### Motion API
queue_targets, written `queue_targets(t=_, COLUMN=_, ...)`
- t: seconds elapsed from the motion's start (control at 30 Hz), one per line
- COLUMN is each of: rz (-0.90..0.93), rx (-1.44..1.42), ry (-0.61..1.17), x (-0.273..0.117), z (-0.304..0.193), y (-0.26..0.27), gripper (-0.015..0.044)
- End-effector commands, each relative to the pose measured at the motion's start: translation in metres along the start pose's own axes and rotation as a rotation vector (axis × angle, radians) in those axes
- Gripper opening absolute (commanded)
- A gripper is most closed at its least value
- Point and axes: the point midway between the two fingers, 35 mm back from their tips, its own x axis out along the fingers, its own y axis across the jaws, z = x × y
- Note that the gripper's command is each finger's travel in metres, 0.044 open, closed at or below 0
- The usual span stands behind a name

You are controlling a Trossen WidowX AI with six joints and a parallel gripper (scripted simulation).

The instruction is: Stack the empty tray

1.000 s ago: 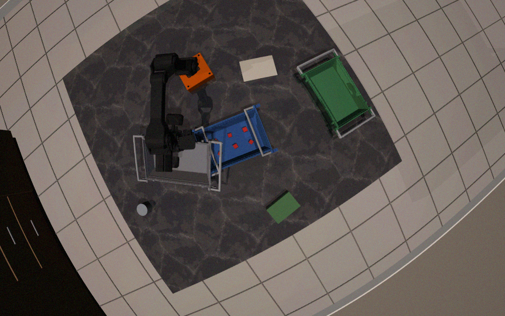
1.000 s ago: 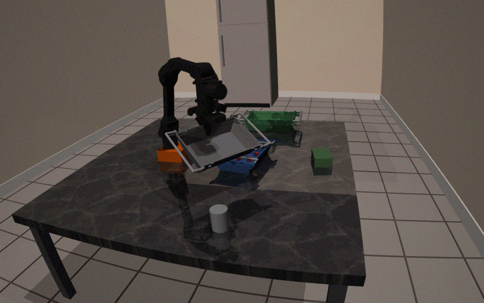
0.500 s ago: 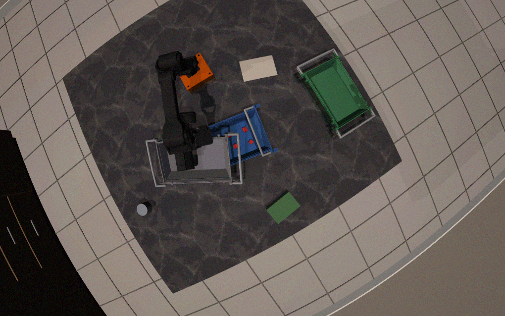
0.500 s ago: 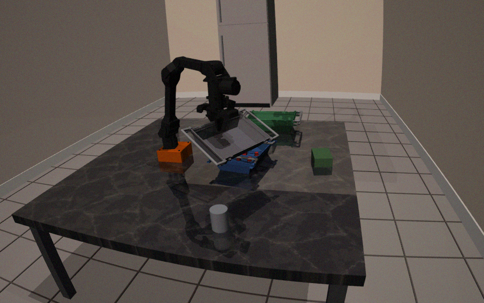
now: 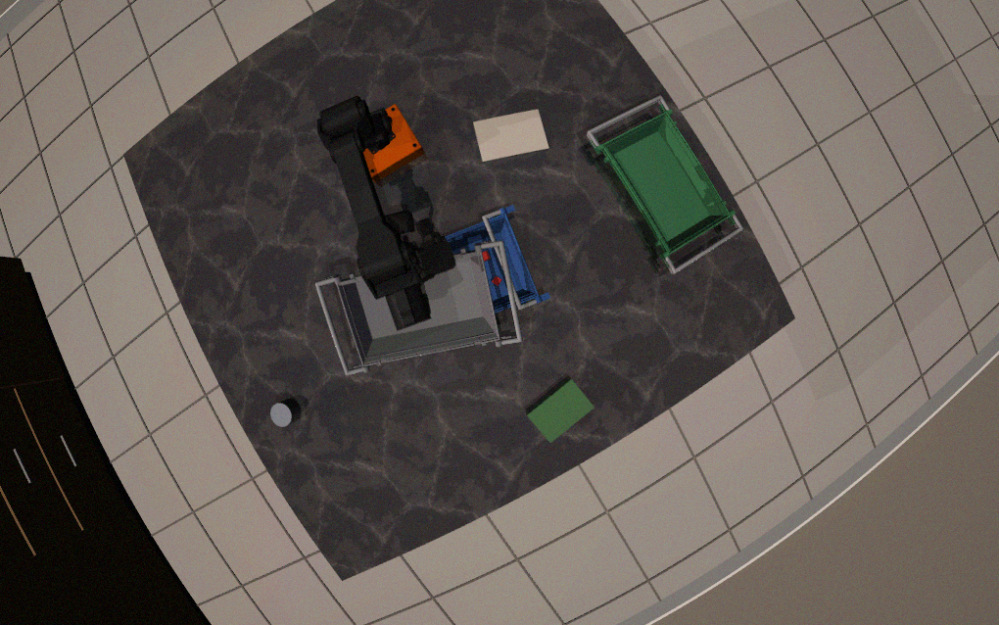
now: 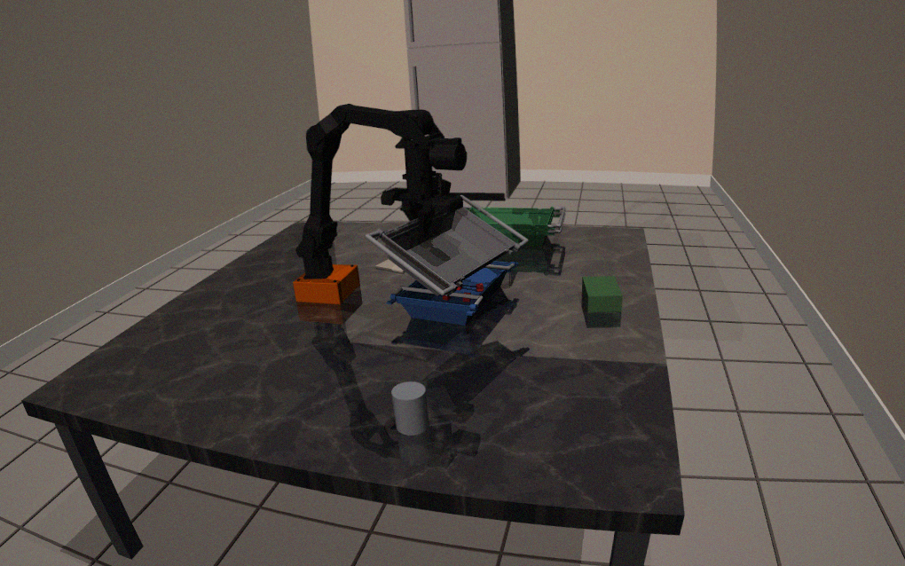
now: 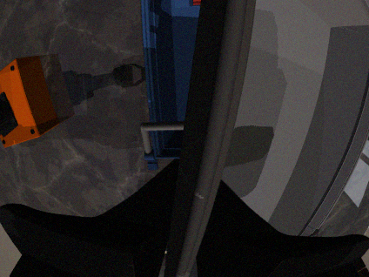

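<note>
The blue tray [image 5: 521, 262] [image 6: 436, 310] [image 7: 150, 87] stands on the table with red blocks [image 5: 496, 280] [image 6: 479, 286] inside. Its near bar [image 6: 417, 291] [image 7: 163, 126] and far bar [image 5: 488, 226] [image 6: 500, 266] lie in across its top. My gripper [image 6: 428, 218] [image 7: 188, 168] is shut on one long rim of the empty grey tray [image 5: 463, 294] [image 6: 467, 239] [image 7: 305, 131]. The grey tray hangs steeply tilted, held side high, partly over the blue tray. Its low corner is close to the near blue bar; contact is unclear. The arm hides the fingertips in the top view.
A green tray [image 5: 666, 184] [image 6: 516, 218] stands at the far side. A green block [image 5: 559, 410] [image 6: 601, 294] and a grey cylinder [image 5: 281, 413] [image 6: 409, 408] stand apart. A pale flat sheet [image 5: 510, 134] [image 6: 389, 265] lies near the orange arm base [image 5: 401, 143] [image 6: 326, 286] [image 7: 26, 100].
</note>
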Motion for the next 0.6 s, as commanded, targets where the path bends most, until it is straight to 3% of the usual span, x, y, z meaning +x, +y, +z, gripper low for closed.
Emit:
queue_targets(t=0.0, rz=-0.010, rx=-0.031, ry=-0.004, x=-0.001, z=0.015, y=0.001, gripper=0.0000)
queue_targets(t=0.57, rz=-0.008, rx=-0.171, ry=-0.008, x=-0.001, z=0.069, y=0.016, gripper=0.0000)
